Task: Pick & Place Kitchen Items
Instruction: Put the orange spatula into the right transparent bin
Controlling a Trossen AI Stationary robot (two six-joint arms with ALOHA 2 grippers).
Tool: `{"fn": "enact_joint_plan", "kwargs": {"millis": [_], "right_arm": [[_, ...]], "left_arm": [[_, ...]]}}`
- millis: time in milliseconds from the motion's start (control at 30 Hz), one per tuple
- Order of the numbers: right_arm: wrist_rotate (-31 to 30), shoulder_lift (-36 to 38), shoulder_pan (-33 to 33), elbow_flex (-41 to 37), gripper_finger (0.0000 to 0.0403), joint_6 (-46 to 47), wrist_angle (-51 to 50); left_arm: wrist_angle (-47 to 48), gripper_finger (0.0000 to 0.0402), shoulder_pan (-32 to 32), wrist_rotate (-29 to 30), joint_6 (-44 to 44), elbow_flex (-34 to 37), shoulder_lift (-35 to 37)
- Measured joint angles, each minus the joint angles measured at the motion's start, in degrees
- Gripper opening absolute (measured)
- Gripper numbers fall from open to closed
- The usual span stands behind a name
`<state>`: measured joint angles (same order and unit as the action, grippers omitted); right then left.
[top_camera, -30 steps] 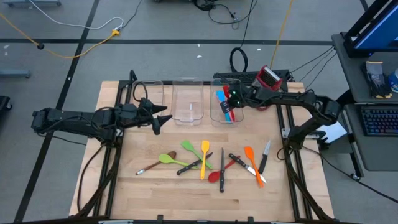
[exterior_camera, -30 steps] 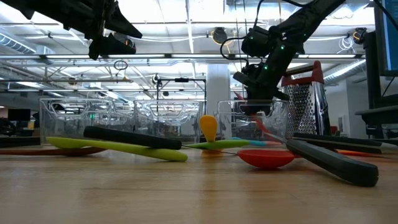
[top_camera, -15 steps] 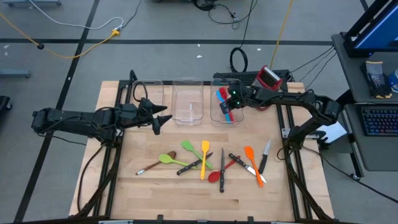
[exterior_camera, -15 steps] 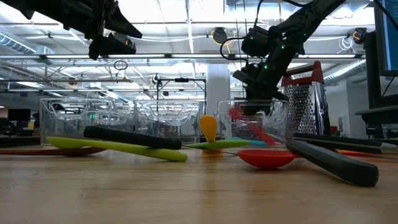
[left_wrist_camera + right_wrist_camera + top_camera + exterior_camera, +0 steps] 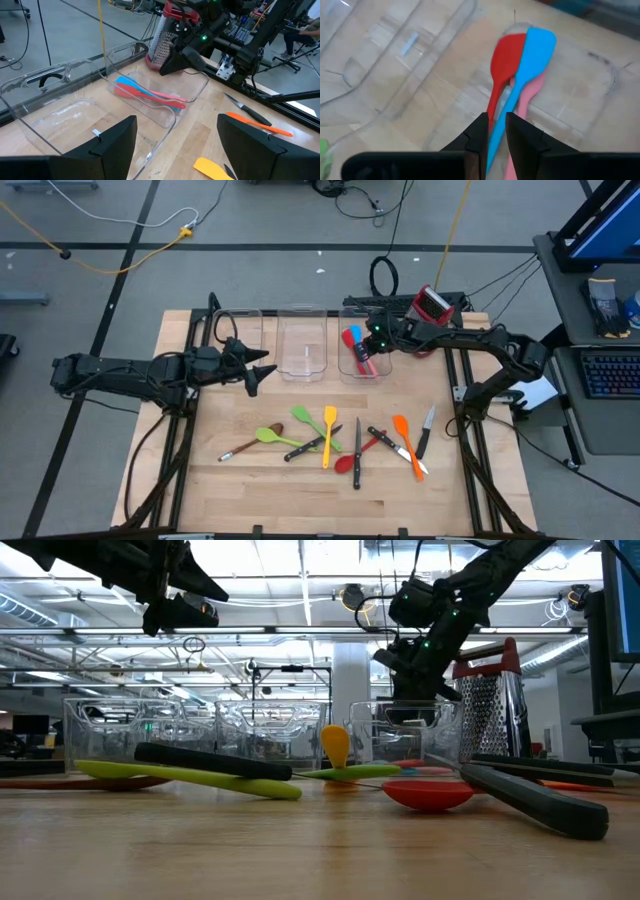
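Kitchen items split two ways: red (image 5: pixel 502 60), blue (image 5: pixel 535 45) and pink (image 5: pixel 527 90) spatulas lie in the clear bin (image 5: pixel 200 90) at upper centre-right of the high view, while the rest (image 5: pixel 330 435) are scattered lower centre on the table (image 5: pixel 230 490). The right tool (image 5: pixel 496 120) hangs just above that bin, fingers narrowly parted and empty. It should rise straight up, clear of the rim, before reaching for another. The left tool (image 5: pixel 258 370) waits centre-left, wide open and empty.

Three bins (image 5: pixel 303 343) stand in a row behind the scattered utensils (image 5: pixel 340 442); three spatulas (image 5: pixel 358 351) lie in the rightmost bin; grater (image 5: pixel 432 304) beside it
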<state>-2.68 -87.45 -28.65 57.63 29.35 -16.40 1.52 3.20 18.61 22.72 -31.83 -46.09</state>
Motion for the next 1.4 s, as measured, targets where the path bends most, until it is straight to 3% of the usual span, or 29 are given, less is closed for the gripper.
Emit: {"fn": "enact_joint_plan", "kwargs": {"millis": [367, 700, 900, 1067, 1400], "right_arm": [[0.03, 3.25, 2.48, -0.09, 0.0049, -0.85, 3.63], [3.04, 12.33, 7.66, 0.00, 0.0015, -1.37, 3.98], [9.07, 17.80, 11.76, 0.00, 0.0001, 0.65, -2.69], [15.00, 20.92, 14.66, 0.00, 0.0009, 9.38, -13.69], [15.29, 24.10, 21.49, 0.00, 0.0067, 20.75, -34.06]], "left_arm": [[-0.02, 0.0278, 0.00, -0.03, 0.20, 0.00, 0.01], [0.02, 0.0278, -0.02, -0.48, 0.40, -0.02, 0.00], [0.00, 0.0278, -0.02, -0.54, 0.08, -0.02, 0.00], [0.00, 0.0278, 0.02, -0.43, -0.83, -0.02, 0.00], [-0.04, 0.0278, 0.02, -0.26, -1.25, -0.02, 0.00]]}}
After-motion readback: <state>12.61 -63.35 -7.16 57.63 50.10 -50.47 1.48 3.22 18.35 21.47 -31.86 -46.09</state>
